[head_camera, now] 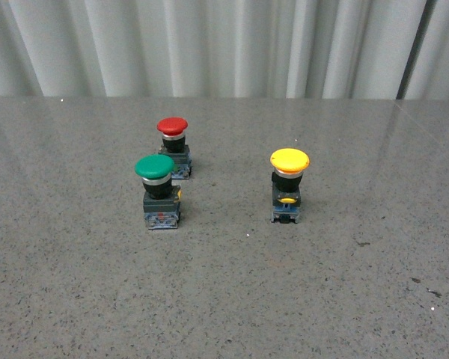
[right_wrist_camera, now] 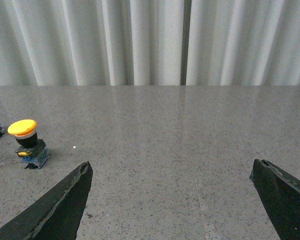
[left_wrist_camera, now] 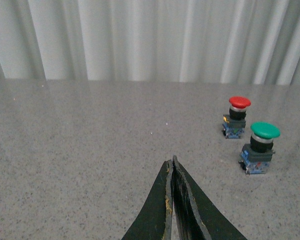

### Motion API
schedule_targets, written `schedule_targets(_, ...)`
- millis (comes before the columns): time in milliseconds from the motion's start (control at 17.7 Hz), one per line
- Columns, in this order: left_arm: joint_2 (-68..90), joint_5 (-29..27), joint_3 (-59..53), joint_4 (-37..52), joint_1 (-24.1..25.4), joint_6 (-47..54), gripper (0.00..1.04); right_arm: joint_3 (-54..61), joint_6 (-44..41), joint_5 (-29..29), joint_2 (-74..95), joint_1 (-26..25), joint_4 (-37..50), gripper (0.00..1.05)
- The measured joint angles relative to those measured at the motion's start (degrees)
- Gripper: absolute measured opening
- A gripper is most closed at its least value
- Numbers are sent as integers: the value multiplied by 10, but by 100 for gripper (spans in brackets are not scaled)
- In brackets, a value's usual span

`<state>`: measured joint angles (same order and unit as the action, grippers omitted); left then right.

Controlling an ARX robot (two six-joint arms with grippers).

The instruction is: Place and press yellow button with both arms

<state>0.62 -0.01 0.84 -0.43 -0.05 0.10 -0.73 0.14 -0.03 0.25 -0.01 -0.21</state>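
Observation:
The yellow button (head_camera: 289, 185) stands upright on the grey table, right of centre in the front view, with its yellow cap on top. It also shows in the right wrist view as the yellow button (right_wrist_camera: 27, 143), well off to one side of my right gripper (right_wrist_camera: 171, 167), which is open with nothing between its flat black fingers. My left gripper (left_wrist_camera: 171, 161) is shut, its two black fingers pressed together over bare table, holding nothing. Neither arm appears in the front view.
A green-capped button (head_camera: 159, 192) and a red-capped button (head_camera: 173, 145) stand close together left of the yellow one; the green one (left_wrist_camera: 259, 147) and red one (left_wrist_camera: 236, 117) also show in the left wrist view. A white pleated curtain (head_camera: 224, 45) backs the table.

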Motion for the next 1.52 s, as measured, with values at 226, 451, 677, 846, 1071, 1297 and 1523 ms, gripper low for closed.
schedule_targets(226, 0, 0, 0, 2, 0, 0, 29, 0, 0, 0, 0, 0, 0, 98)
schedule_targets(451, 0, 0, 0, 2, 0, 0, 65, 0, 0, 0, 0, 0, 0, 98)
schedule_targets(677, 0, 0, 0, 2, 0, 0, 100, 0, 0, 0, 0, 0, 0, 98)
schedule_targets(846, 0, 0, 0, 2, 0, 0, 98, -26, 9, -13, 80, 13, -7, 98)
schedule_targets(1071, 0, 0, 0, 2, 0, 0, 98, -159, -3, 2, 322, 84, 202, 98)
schedule_targets(1297, 0, 0, 0, 2, 0, 0, 98, -289, -18, 20, 584, 154, 313, 98)
schedule_targets(1523, 0, 0, 0, 2, 0, 0, 98, -430, -24, 57, 816, 223, 297, 98)
